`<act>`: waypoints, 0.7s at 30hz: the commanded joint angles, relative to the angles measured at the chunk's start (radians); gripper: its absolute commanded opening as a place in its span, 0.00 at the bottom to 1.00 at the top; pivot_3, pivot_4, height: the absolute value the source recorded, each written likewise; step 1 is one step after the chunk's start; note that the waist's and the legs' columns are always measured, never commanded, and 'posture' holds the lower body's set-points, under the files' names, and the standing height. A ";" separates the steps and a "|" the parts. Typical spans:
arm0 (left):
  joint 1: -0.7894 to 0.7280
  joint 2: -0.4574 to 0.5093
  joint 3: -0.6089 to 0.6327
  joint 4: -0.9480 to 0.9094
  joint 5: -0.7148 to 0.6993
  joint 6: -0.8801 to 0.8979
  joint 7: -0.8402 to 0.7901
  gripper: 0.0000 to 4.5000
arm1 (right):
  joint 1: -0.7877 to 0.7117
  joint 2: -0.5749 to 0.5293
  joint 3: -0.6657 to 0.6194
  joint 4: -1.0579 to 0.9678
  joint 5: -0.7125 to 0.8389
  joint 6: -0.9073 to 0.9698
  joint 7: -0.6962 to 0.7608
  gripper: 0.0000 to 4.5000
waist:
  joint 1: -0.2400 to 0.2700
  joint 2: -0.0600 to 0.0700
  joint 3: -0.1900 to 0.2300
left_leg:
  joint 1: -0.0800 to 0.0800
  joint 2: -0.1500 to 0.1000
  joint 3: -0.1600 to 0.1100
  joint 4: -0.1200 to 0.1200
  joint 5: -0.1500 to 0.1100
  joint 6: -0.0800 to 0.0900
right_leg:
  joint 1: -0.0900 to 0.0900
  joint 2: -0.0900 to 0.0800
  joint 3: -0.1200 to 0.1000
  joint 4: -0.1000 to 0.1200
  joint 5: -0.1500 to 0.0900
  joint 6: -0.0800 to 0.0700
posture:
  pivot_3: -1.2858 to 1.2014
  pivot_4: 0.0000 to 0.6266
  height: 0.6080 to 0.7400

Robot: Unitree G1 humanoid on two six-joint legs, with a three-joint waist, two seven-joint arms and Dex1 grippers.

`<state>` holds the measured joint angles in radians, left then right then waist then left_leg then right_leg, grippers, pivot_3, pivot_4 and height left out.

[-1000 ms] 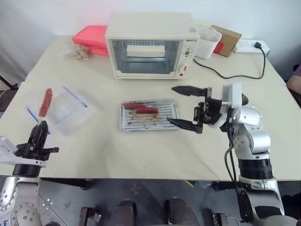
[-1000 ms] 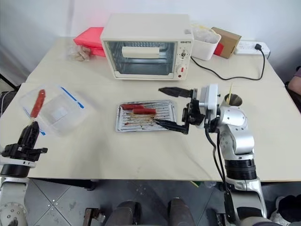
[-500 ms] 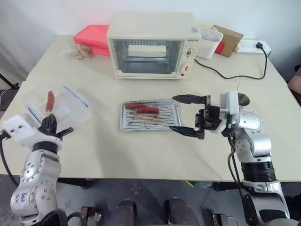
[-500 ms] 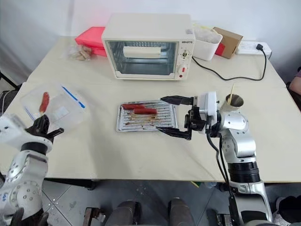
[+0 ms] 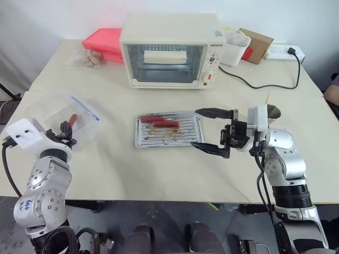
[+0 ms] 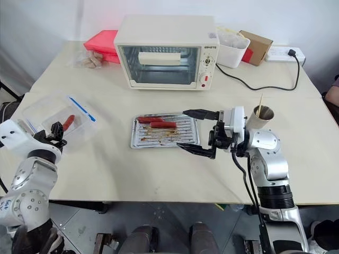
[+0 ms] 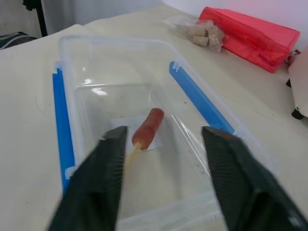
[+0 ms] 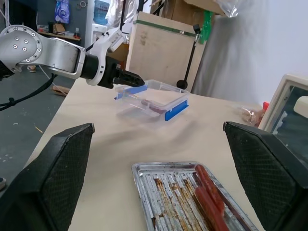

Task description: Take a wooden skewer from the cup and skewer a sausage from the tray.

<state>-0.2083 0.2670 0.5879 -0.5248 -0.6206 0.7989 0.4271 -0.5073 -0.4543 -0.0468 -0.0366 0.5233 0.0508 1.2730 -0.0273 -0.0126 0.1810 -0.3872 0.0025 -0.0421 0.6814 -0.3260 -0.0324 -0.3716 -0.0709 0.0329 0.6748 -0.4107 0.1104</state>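
Skewered sausage dropped in the box, both end effectors spread.

My left end effector (image 7: 161, 178) gapes over the clear box (image 7: 72, 62), where a sausage (image 7: 148, 126) lies on its wooden skewer (image 7: 131, 153). My right end effector (image 5: 213, 130) hangs wide beside the tray (image 5: 139, 142); reaching back to the cup (image 6: 263, 115), I might tip it.

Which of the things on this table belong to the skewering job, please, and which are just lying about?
Belong to the job:
cup with a wooden skewer
tray holding sausages
skewered sausage in the clear box

Lying about:
toaster oven
red package
white tub
cardboard box
power strip
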 commanded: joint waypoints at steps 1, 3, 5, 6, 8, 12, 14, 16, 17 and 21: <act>0.000 0.040 0.022 -0.029 0.011 -0.021 -0.042 0.86 | -0.023 -0.016 -0.017 -0.024 0.022 -0.012 -0.003 1.00 | 0.000 0.000 0.000 | 0.000 0.000 0.000 0.000 0.000 0.000 | 0.000 0.000 0.000 0.000 0.000 0.000 | 0.52 0.24 1.00; 0.004 0.048 0.035 -0.031 -0.020 -0.030 -0.082 1.00 | -0.026 -0.022 -0.018 -0.022 0.025 -0.010 0.001 1.00 | 0.000 0.000 0.000 | 0.000 0.000 0.000 0.000 0.000 0.000 | 0.000 0.000 0.000 0.000 0.000 0.000 | 0.52 0.24 1.00; 0.008 0.057 0.045 -0.034 -0.063 -0.047 -0.148 1.00 | -0.026 -0.031 -0.020 -0.021 0.028 -0.006 0.003 1.00 | 0.000 0.000 0.000 | 0.000 0.000 0.000 0.000 0.000 0.000 | 0.000 0.000 0.000 0.000 0.000 0.000 | 0.52 0.24 1.00; 0.017 0.075 0.046 -0.037 -0.080 -0.059 -0.203 1.00 | -0.024 -0.039 -0.021 -0.022 0.030 -0.002 0.006 1.00 | 0.000 0.000 0.000 | 0.000 0.000 0.000 0.000 0.000 0.000 | 0.000 0.000 0.000 0.000 0.000 0.000 | 0.52 0.24 1.00; 0.043 0.123 0.052 -0.037 -0.127 -0.093 -0.349 1.00 | -0.013 -0.059 -0.028 -0.032 0.038 0.014 0.007 1.00 | 0.000 0.000 0.000 | 0.000 0.000 0.000 0.000 0.000 0.000 | 0.000 0.000 0.000 0.000 0.000 0.000 | 0.52 0.24 1.00; 0.113 0.309 0.040 0.022 -0.178 -0.167 -0.749 1.00 | 0.038 -0.132 -0.050 -0.071 0.050 0.073 -0.007 1.00 | 0.000 0.000 0.000 | 0.000 0.000 0.000 -0.001 0.000 0.000 | 0.000 -0.001 0.000 -0.002 0.000 0.000 | 0.52 0.24 1.00; 0.158 0.435 -0.018 0.076 -0.138 -0.231 -0.991 1.00 | 0.083 -0.170 -0.068 -0.095 0.042 0.087 -0.024 1.00 | 0.000 0.001 0.000 | 0.000 0.000 0.000 -0.003 0.000 0.000 | 0.000 -0.001 0.000 -0.003 0.000 0.000 | 0.52 0.24 1.00; 0.177 0.542 -0.102 0.148 -0.068 -0.322 -1.190 1.00 | 0.139 -0.208 -0.088 -0.125 0.028 0.095 -0.041 1.00 | 0.002 0.002 0.001 | 0.000 -0.001 -0.001 -0.004 0.000 0.000 | 0.001 -0.001 0.000 -0.005 0.000 0.000 | 0.52 0.24 1.00; 0.176 0.571 -0.132 0.180 -0.044 -0.358 -1.247 1.00 | 0.158 -0.221 -0.093 -0.136 0.022 0.097 -0.049 1.00 | 0.002 0.002 0.001 | 0.000 -0.001 -0.001 -0.005 0.000 0.001 | 0.002 -0.002 0.000 -0.007 0.000 0.000 | 0.52 0.24 1.00; 0.128 0.604 -0.282 0.322 0.088 -0.543 -1.420 1.00 | 0.271 -0.270 -0.116 -0.204 -0.003 0.084 -0.070 1.00 | 0.001 0.002 0.001 | 0.002 -0.006 -0.001 -0.018 0.006 0.004 | 0.003 -0.007 -0.001 -0.015 0.003 0.002 | 0.52 0.24 1.00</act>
<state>-0.0690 0.8605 0.3481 -0.2414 -0.5962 0.3477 -0.9287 -0.2617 -0.7060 -0.1323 -0.1823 0.5261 0.1524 1.2103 -0.0260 -0.0103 0.1822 -0.3854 -0.0032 -0.0429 0.6635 -0.3197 -0.0288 -0.3691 -0.0778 0.0315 0.6598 -0.4075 0.1121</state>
